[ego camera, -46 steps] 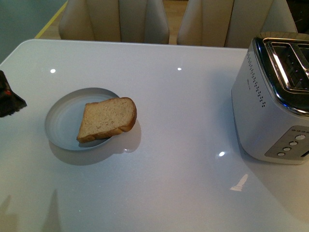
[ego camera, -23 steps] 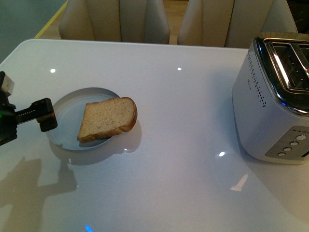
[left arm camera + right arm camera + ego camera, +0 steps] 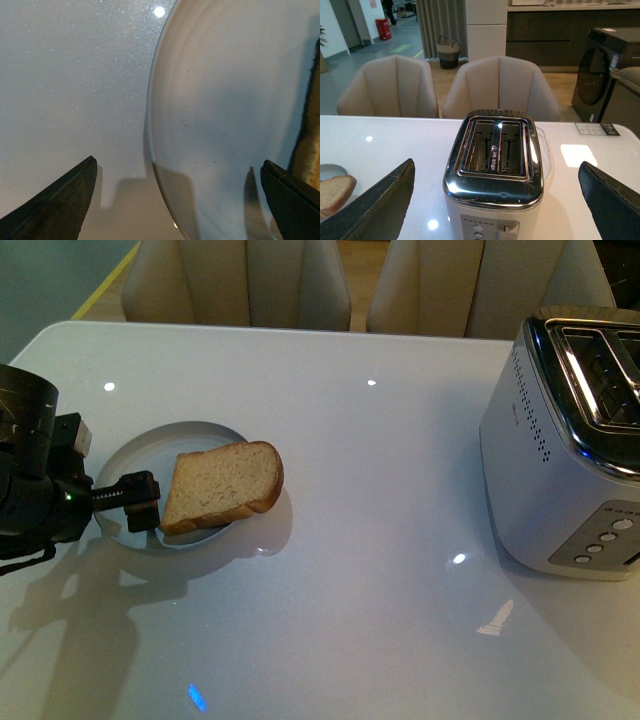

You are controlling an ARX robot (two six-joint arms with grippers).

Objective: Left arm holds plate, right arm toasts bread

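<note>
The pale plate [image 3: 140, 462] lies on the left of the white table with the brown bread [image 3: 222, 485] resting across its right rim. My left gripper [image 3: 138, 506] is open at the plate's left front edge, one finger over the rim. In the left wrist view the plate [image 3: 220, 100] rim runs between the spread fingers [image 3: 60, 200], and the bread [image 3: 310, 150] crust shows at the edge. My right gripper [image 3: 496, 170] is open and hovers in front of the toaster [image 3: 495, 165], apart from it; it is outside the front view.
The white-and-chrome toaster [image 3: 560, 460] stands at the table's right edge, both slots empty. Two beige chairs [image 3: 240, 280] sit behind the far edge. The bread [image 3: 335, 190] and plate [image 3: 330, 170] show far to the side in the right wrist view.
My left gripper has come in from the left edge of the table and now reaches the plate's rim. Bread, plate and toaster have stayed put.
</note>
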